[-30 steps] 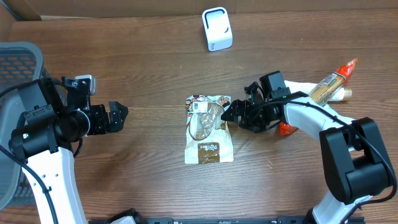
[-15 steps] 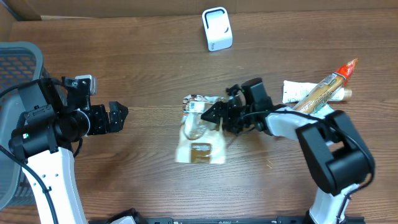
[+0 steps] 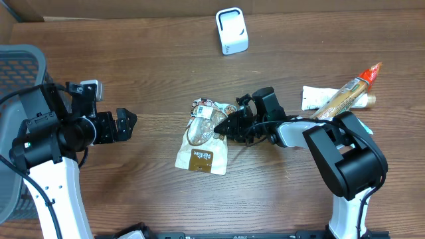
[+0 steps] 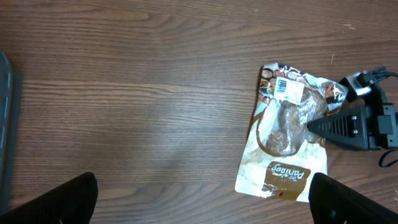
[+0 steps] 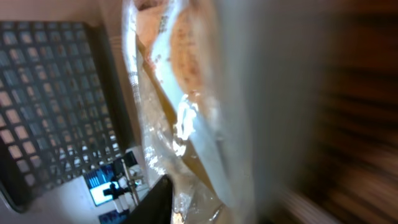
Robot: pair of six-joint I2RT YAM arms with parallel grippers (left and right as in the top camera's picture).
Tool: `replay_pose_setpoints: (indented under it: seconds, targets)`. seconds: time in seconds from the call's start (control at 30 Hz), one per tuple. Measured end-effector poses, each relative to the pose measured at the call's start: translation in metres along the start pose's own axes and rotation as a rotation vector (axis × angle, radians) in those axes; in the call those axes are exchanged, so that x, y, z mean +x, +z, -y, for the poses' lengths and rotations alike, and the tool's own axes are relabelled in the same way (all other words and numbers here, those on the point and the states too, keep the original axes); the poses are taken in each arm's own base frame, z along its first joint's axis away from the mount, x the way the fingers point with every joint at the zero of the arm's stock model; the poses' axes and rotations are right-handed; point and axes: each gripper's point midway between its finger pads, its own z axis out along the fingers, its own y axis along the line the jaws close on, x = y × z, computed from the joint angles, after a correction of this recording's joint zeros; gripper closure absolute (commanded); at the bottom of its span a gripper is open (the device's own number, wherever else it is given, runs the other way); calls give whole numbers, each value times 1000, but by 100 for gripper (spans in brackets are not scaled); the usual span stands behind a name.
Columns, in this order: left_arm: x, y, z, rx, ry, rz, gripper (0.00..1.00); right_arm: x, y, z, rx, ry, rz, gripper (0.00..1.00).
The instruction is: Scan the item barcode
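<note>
The item is a clear-and-brown pastry bag (image 3: pixel 201 141) lying mid-table, with a white barcode label (image 3: pixel 203 113) facing up near its far end. From the left wrist the bag (image 4: pixel 283 149) and the label (image 4: pixel 289 91) also show. My right gripper (image 3: pixel 224 125) reaches in low from the right, shut on the bag's right edge (image 4: pixel 314 124). In the right wrist view crinkled plastic (image 5: pixel 186 124) runs down the middle of the frame beside one dark finger (image 5: pixel 155 202). The left gripper (image 3: pixel 126 125) hovers open left of the bag, nothing between its fingers (image 4: pixel 202 202). A white scanner (image 3: pixel 232 31) stands at the back.
Other snacks lie at the right: a long tube pack with an orange tip (image 3: pixel 352 89) across a white packet (image 3: pixel 317 98). A grey mesh basket (image 3: pixel 20 60) sits at the far left. Cardboard lines the table's back edge.
The right gripper slid left onto the bag and closed on its right edge. The bag shifted left and turned slightly. The left arm stayed still.
</note>
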Motion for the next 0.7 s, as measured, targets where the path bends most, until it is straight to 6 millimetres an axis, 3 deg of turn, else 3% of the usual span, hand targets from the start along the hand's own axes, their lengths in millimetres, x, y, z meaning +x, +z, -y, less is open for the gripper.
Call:
replay_pose_setpoints:
  seconds: [0.17, 0.5, 0.7]
  targets:
    - [0, 0, 0, 0, 0, 0, 0, -1, 0, -7, -32, -27, -3, 96]
    - [0, 0, 0, 0, 0, 0, 1, 8, -2, -16, -70, -61, -50, 96]
    - [0, 0, 0, 0, 0, 0, 0, 22, -26, -28, 14, -78, -57, 96]
